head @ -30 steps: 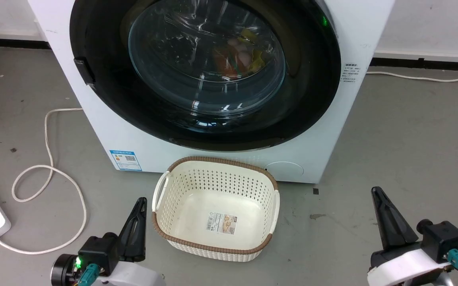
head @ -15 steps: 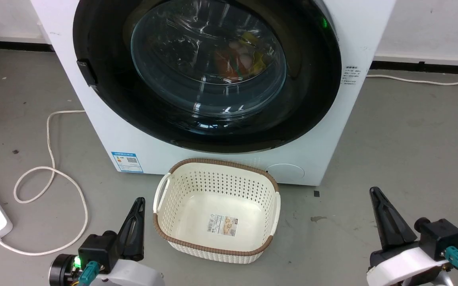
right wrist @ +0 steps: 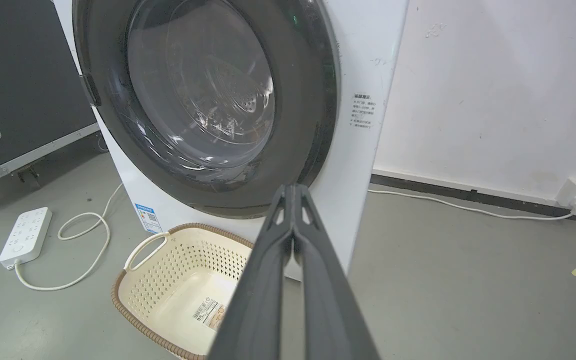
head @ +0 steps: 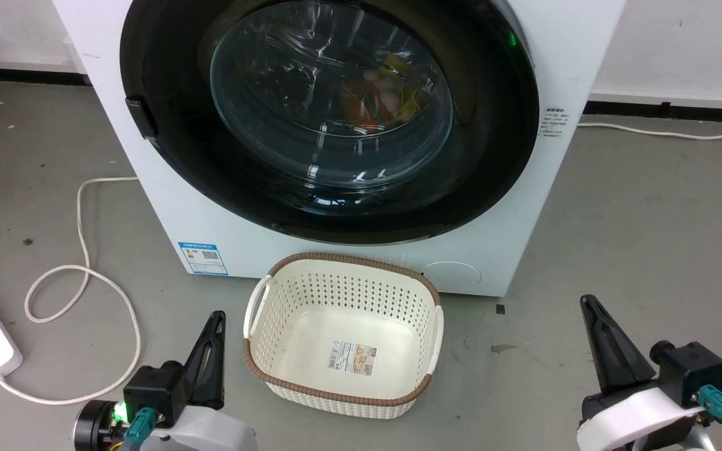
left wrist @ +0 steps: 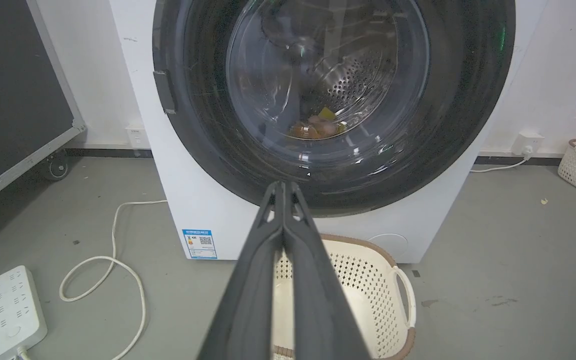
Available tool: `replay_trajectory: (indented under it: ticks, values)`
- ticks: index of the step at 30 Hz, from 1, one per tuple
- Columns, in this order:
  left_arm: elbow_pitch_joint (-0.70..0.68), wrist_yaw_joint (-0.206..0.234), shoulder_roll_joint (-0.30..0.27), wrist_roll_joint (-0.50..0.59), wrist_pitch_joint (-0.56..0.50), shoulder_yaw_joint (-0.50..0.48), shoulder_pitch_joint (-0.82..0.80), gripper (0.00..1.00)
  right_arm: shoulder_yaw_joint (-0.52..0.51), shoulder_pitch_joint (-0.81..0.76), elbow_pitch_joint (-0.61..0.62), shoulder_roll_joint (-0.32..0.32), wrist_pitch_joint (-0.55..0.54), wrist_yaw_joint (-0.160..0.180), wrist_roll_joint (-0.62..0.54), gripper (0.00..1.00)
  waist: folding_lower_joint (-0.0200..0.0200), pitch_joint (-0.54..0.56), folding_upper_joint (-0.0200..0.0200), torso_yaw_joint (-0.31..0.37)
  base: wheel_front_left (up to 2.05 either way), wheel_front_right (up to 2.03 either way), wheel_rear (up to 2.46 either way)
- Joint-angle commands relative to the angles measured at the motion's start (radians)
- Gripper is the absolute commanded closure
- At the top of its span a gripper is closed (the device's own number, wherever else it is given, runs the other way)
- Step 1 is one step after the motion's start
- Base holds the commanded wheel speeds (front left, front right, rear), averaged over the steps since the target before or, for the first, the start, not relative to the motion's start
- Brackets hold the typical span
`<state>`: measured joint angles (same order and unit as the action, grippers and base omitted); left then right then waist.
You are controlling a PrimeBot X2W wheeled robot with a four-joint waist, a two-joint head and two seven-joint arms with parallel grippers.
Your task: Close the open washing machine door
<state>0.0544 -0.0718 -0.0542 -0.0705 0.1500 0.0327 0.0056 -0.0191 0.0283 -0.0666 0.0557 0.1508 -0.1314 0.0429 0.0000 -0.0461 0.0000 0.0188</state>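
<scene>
Although both idle low and hold nothing, the left gripper (head: 215,322) and the right gripper (head: 591,310) each with its two fingers pressed together, the washing machine door (head: 329,119) stands ahead of and above them, between the two, and looks flush or very nearly flush with the machine front. Its wide black rim is glossy and probably slippery, and the bulging glass is heavy, stiff and best not knocked, so I would push flat on the rim near the latch tab (head: 141,118), up and ahead of the left gripper, past the basket (head: 342,258) standing between the hands
</scene>
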Motion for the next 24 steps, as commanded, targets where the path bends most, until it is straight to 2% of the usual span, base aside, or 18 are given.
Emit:
replay_trajectory:
  ticks: [1, 24]
  values:
    - [-0.006, 0.007, -0.001, 0.007, -0.005, -0.003, -0.002, 1.0, 0.002, -0.012, 0.008, -0.002, -0.005, 0.0, -0.008, 1.0, 0.0, 0.001, 0.0, 0.0, 0.0, 0.0, 0.0]
    - [-0.021, 0.028, 0.001, 0.027, -0.052, -0.013, -0.003, 1.0, 0.008, -0.017, 0.027, -0.003, -0.052, 0.0, -0.019, 1.0, 0.0, 0.015, 0.0, -0.006, 0.0, 0.0, 0.0]
